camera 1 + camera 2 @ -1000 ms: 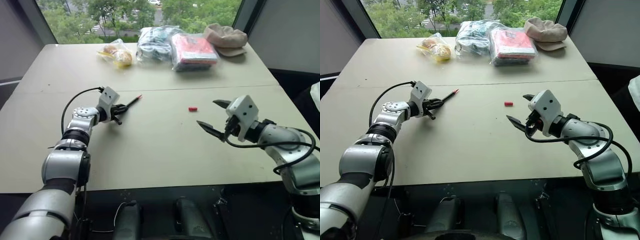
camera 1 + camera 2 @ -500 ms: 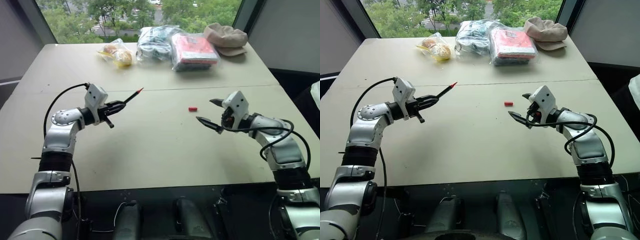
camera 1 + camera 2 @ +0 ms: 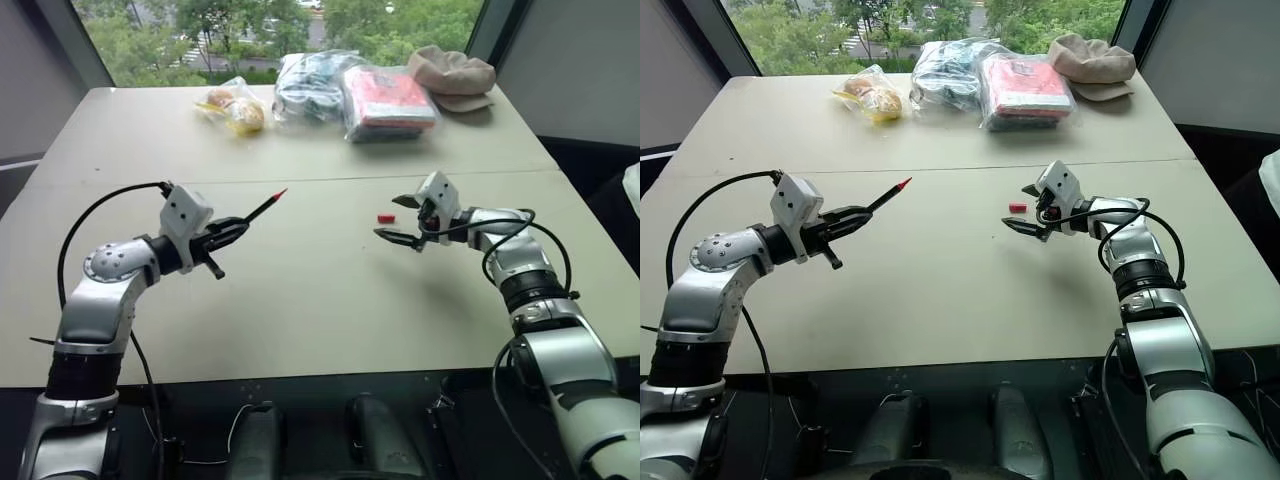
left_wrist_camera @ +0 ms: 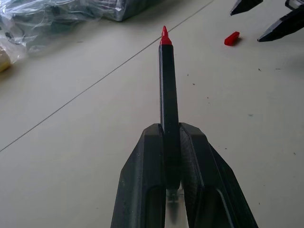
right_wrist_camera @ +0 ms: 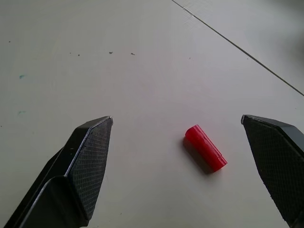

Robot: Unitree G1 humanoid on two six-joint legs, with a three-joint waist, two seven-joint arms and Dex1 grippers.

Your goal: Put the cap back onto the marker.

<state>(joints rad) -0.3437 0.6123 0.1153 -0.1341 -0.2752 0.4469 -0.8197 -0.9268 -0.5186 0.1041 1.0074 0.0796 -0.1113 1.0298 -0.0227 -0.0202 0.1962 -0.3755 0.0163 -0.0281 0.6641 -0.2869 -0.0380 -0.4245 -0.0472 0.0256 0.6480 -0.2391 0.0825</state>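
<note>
Risk sits with the cap [image 5: 205, 147], lying flat between the right gripper [image 3: 397, 219]'s spread fingers: an off-centre closure could roll it aside. Left gripper [image 4: 171, 142] is clenched on the marker [image 4: 167, 90].

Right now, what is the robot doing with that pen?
The robot is getting ready to cap a marker. Its left pincer is shut on the marker's dark barrel and holds it above the table, red tip pointing away. The right pincer is wide open close by the tiny red cap, which lies on the table, not picked up yet.
</note>
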